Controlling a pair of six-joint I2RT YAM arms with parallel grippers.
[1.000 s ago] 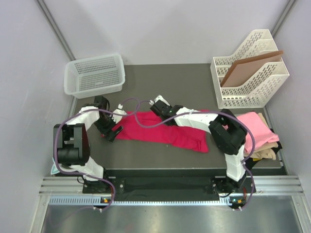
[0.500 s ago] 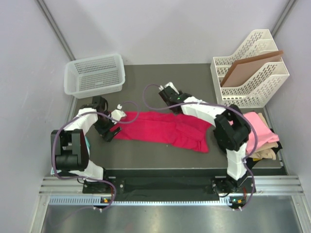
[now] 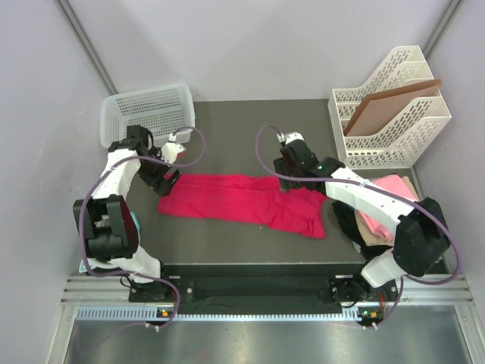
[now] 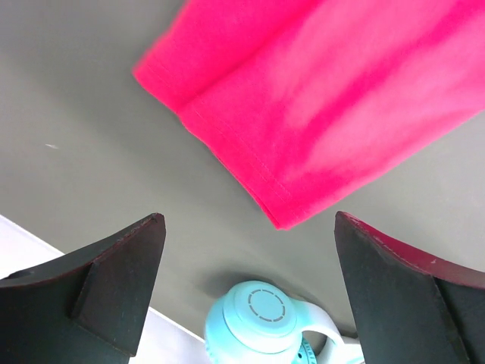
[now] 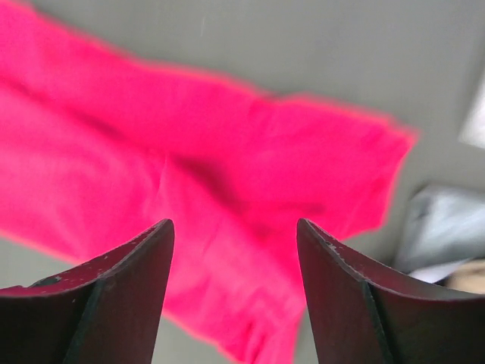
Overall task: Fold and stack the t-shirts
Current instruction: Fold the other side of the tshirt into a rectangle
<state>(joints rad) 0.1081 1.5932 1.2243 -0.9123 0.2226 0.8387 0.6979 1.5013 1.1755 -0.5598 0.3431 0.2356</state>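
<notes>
T-shirts are what you are working on, and the job looks less than half done. The crimson-pink t-shirt (image 3: pixel 242 201) lies flat on the dark table (image 3: pixel 235 125), in the middle, between the two arms. It is a long thin strip, so I think it has been folded lengthwise. It needs folding again to make it short. After that it has to go on a stack.

Both pincers hold nothing. The left gripper (image 4: pixel 248 220) is wide open and hangs just past the shirt's left end, not touching it. The right gripper (image 5: pixel 235 224) has its jaws apart too. It hangs over the right part of the shirt with no cloth between the jaws.

The other shirts sit at the right edge of the table. You can see the light pink t-shirt (image 3: pixel 394 188) with some beige cloth (image 3: pixel 371 249) and black cloth (image 3: pixel 345 220) by it. The right arm covers much of that heap, so you cannot tell whether those shirts are folded or how many there are.

The right wrist view is blurry. The left wrist view shows a light blue round thing (image 4: pixel 261 311) at the bottom, cut off, and I cannot tell what it is.
</notes>
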